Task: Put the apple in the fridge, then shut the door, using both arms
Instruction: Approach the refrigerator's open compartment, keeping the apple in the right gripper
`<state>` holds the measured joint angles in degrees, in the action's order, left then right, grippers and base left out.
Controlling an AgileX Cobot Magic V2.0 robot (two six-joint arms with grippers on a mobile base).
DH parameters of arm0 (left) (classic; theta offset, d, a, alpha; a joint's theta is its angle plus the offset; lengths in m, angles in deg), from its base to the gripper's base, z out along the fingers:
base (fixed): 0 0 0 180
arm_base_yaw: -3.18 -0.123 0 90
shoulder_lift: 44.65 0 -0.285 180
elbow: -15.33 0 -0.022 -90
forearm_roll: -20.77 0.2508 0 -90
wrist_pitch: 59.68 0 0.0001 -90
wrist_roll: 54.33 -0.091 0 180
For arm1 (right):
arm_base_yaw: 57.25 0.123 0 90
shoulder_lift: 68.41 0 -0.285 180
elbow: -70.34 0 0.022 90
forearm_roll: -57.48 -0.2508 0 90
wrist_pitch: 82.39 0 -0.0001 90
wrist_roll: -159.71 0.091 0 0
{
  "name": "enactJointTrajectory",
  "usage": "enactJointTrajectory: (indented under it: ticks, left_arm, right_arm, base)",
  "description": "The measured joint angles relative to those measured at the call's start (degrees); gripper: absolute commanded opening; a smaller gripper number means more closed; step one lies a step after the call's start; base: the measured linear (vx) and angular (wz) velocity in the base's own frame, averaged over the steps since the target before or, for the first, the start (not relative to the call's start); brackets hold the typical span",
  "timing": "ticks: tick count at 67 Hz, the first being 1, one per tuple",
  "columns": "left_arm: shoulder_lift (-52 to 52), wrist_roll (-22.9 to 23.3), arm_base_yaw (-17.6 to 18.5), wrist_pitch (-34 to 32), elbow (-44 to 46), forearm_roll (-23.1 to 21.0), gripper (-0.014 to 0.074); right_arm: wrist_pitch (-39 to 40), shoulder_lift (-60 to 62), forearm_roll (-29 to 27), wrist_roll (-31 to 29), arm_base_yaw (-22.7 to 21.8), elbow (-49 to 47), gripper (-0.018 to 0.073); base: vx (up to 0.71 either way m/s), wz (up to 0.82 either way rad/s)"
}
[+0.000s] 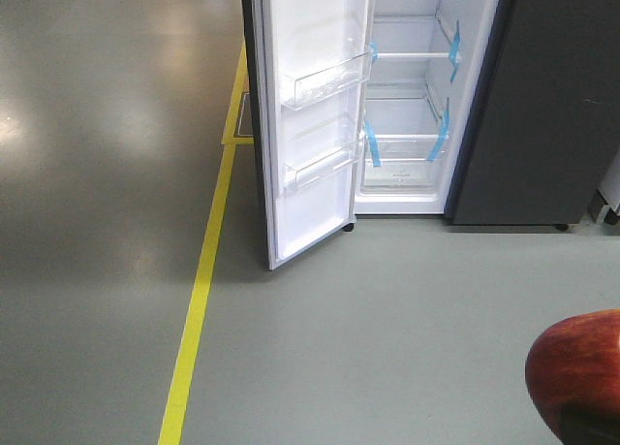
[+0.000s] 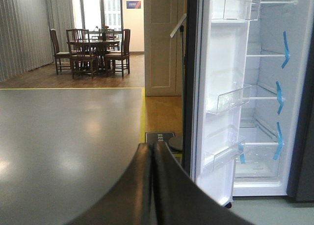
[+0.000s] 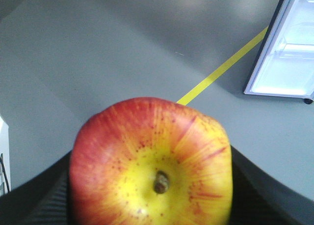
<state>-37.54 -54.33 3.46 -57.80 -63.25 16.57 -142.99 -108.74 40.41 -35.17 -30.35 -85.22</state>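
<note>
1. Your right tool is clenched on the apple.
2. Your left tool is pinched closed, empty.
3. The open fridge lies ahead-left of the apple, well apart; its door hangs nearer your left tool.

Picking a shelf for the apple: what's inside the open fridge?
Tall dark-grey fridge: bare glass shelves, clear bottom drawer, blue tape strips. The white-lined door's clear bins hide the interior's left edge.
</note>
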Motion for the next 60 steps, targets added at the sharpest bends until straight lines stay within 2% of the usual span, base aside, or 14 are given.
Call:
enactJointTrajectory:
  ticks: [60]
  left_arm:
    - [0.0,0.0,0.0,0.0,0.0,0.0,-0.0006]
  right_arm:
    - [0.0,0.0,0.0,0.0,0.0,0.0,0.0224]
  base:
    - [0.1,0.0]
